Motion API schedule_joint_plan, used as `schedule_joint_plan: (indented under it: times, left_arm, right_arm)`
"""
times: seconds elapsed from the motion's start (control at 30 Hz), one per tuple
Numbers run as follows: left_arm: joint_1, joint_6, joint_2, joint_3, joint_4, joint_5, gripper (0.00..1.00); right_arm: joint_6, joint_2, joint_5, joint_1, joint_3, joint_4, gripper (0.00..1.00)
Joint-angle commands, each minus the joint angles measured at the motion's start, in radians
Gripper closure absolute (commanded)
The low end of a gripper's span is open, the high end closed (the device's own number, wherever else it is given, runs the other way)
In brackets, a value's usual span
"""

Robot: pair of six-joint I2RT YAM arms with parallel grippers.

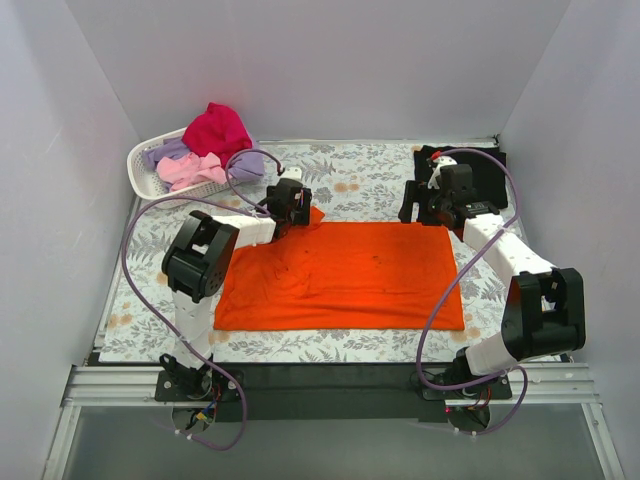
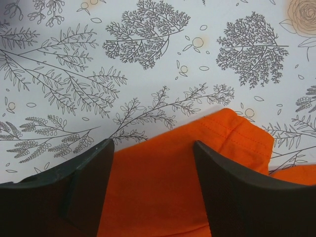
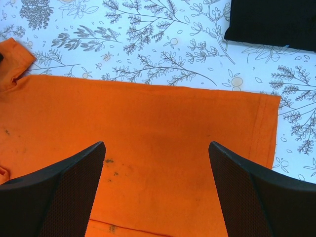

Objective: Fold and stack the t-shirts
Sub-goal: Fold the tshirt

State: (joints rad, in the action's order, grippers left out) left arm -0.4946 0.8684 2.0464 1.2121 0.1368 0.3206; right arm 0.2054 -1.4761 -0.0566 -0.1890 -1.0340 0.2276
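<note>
A bright orange t-shirt lies spread flat in the middle of the table. My left gripper is open over its far left corner, where a sleeve sticks out; orange cloth lies between the jaws. My right gripper is open above the shirt's far right edge, nothing between the jaws. A folded black t-shirt lies at the far right, also in the right wrist view. Magenta, pink and lavender shirts are heaped in the basket.
A white slotted basket stands at the far left corner. The grey floral table cloth covers the table. White walls close in on three sides. A purple cable loops over the left side.
</note>
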Motion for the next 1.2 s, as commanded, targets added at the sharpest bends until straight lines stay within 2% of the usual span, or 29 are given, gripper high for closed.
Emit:
schedule_joint_plan:
  times: [0.0, 0.03, 0.07, 0.1, 0.17, 0.2, 0.27, 0.6, 0.83, 1.03, 1.17]
  left_arm:
    - [-0.001, -0.023, -0.009, 0.029, -0.022, -0.009, 0.44]
    - [0.001, -0.023, -0.008, 0.030, -0.022, -0.006, 0.49]
    - [0.001, -0.023, -0.008, 0.030, -0.022, -0.003, 0.49]
    - [-0.001, -0.022, -0.005, 0.032, -0.023, -0.002, 0.59]
    - [0.001, -0.020, -0.002, 0.038, -0.023, 0.011, 0.72]
    - [-0.001, -0.020, 0.000, 0.040, -0.022, 0.012, 0.87]
    - [-0.001, -0.020, 0.001, 0.041, -0.022, 0.023, 1.00]
    - [-0.001, -0.020, -0.083, 0.015, 0.035, 0.031, 1.00]
    - [-0.004, -0.020, -0.241, -0.195, 0.260, 0.040, 1.00]
    - [-0.028, 0.029, -0.318, -0.347, 0.300, 0.046, 1.00]
    - [-0.088, 0.050, -0.373, -0.443, 0.313, 0.109, 1.00]
  right_arm:
    - [-0.004, 0.020, -0.017, 0.006, 0.000, -0.039, 0.22]
    - [-0.006, 0.020, -0.019, 0.006, 0.000, -0.039, 0.22]
    - [-0.003, 0.022, -0.019, 0.006, 0.000, -0.039, 0.22]
    - [-0.003, 0.023, -0.020, 0.006, 0.000, -0.040, 0.22]
    - [-0.003, 0.020, -0.020, 0.005, 0.002, -0.042, 0.22]
    - [-0.001, 0.020, -0.020, 0.005, 0.002, -0.039, 0.22]
    - [-0.003, 0.022, -0.019, 0.006, 0.003, -0.040, 0.22]
    - [-0.006, 0.034, 0.004, 0.005, 0.014, -0.039, 0.22]
    - [-0.008, 0.034, 0.011, 0.006, 0.014, -0.040, 0.22]
    - [-0.004, 0.011, -0.026, 0.005, 0.009, -0.047, 0.22]
    - [-0.003, 0.007, -0.048, 0.003, 0.012, -0.057, 0.23]
